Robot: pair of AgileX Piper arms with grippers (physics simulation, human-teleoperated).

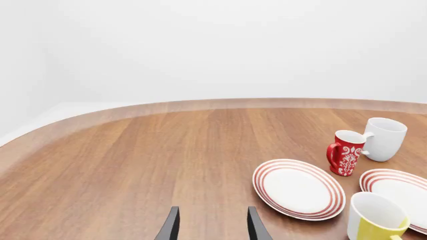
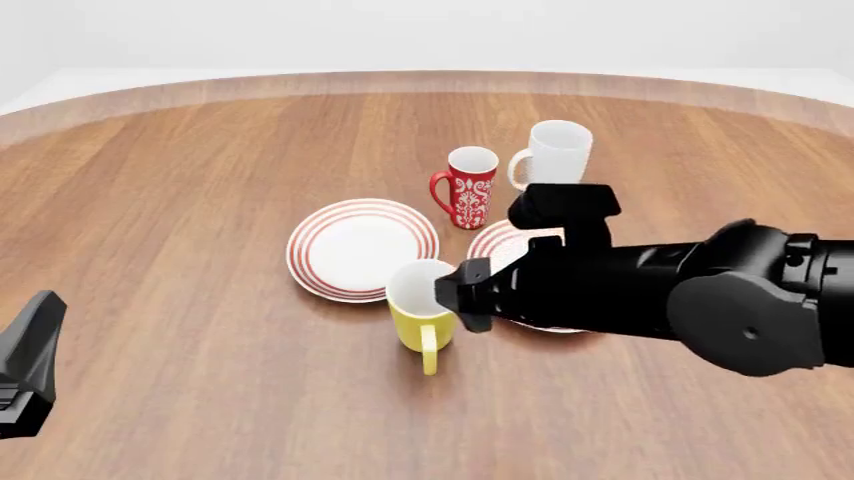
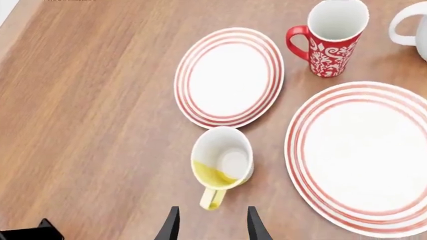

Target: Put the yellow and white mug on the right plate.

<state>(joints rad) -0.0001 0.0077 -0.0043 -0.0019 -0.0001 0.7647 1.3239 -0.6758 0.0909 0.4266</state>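
Nearest the camera in the front view, the left gripper [image 2: 27,365] sits low at the left edge of the wooden table [image 2: 174,200], well apart from all the crockery; its own wrist view shows its two dark fingers [image 1: 171,226] spread with bare wood between them, holding nothing. A little farther in, the yellow and white mug [image 2: 422,312] stands upright on the table, its loop handle pointing back toward the arms' side, its white inside open to view. It rests on the wood in the gap between the two red-ringed plates, off both, just in front of the left one's rim. The right gripper [image 2: 470,297] reaches in from the right and hovers at the mug's right side, close by its rim; in the right wrist view its fingers [image 3: 252,224] are parted and empty, with the mug [image 3: 221,165] lying just ahead of them. Behind that arm, the right plate [image 2: 514,240] lies flat and is mostly hidden by it, while the left plate [image 2: 362,247] shows whole and bare. Farther back stands the red mug with white pattern [image 2: 469,187], between the two plates' far rims, and beyond it to the right the taller white mug [image 2: 557,152], the two almost touching.
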